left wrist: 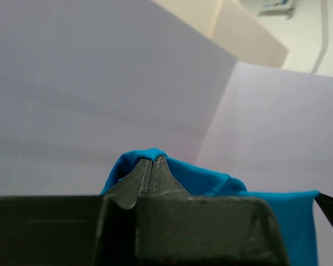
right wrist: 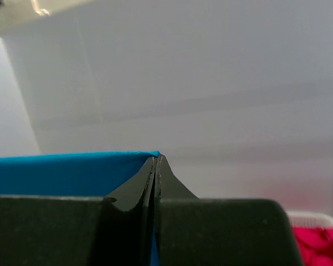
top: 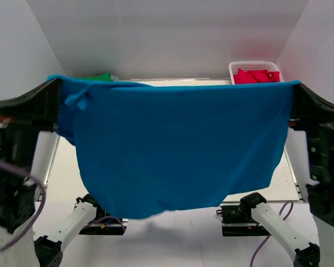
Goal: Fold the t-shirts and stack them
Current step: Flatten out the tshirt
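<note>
Aloft between two claws: the blue t-shirt [top: 178, 150]

Gripped at both upper corners, with the left claw [top: 55, 84] clamped shut on the bunched left end and the right claw [top: 296, 86] clamped shut on the right end; fingertips [left wrist: 142, 174] pressed together on blue cloth in each wrist view. Runs its long axis straight across, side to side, taut along the top edge and hanging like a curtain well above the worktop [top: 61, 172]. Lies equally near both arms, one end apiece. Looks bright blue and mostly smooth, crumpled near the left claw where a sleeve dangles, with a rounded, uneven lower hem. Calls, probably, for lowering both ends together so the hem meets the worktop first and the cloth spreads flat. Farther back: a green t-shirt [top: 103, 77] at the left, a crimson-pink t-shirt [top: 256, 76] in the white mesh basket [top: 232, 68] at the right
</note>
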`<act>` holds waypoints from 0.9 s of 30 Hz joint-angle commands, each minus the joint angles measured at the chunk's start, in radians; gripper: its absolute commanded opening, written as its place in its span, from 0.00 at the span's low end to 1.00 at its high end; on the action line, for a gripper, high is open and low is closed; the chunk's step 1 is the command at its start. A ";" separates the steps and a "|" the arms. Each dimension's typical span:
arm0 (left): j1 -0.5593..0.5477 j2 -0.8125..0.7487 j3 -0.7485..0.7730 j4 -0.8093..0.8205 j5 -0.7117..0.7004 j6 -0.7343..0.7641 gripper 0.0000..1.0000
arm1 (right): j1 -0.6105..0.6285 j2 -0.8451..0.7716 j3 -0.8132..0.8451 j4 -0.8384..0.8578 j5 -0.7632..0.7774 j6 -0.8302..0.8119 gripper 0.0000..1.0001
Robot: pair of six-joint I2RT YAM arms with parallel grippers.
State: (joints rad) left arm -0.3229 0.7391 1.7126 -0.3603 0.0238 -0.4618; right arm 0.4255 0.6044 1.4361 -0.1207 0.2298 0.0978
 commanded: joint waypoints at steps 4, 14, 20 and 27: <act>0.005 0.158 -0.194 0.072 -0.226 0.061 0.00 | -0.007 0.170 -0.195 0.107 0.189 0.011 0.00; 0.005 0.599 -0.603 0.245 -0.558 0.015 0.72 | -0.013 0.597 -0.516 0.237 0.382 0.250 0.05; 0.005 0.994 -0.279 -0.122 -0.627 -0.082 0.98 | -0.030 0.939 -0.317 -0.026 0.370 0.327 0.90; -0.004 0.936 -0.382 -0.146 -0.601 -0.123 0.99 | -0.028 0.848 -0.390 0.016 0.247 0.295 0.90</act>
State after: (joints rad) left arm -0.3229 1.8233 1.3808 -0.4793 -0.5648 -0.5442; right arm 0.3992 1.5574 1.0672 -0.1478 0.5274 0.3847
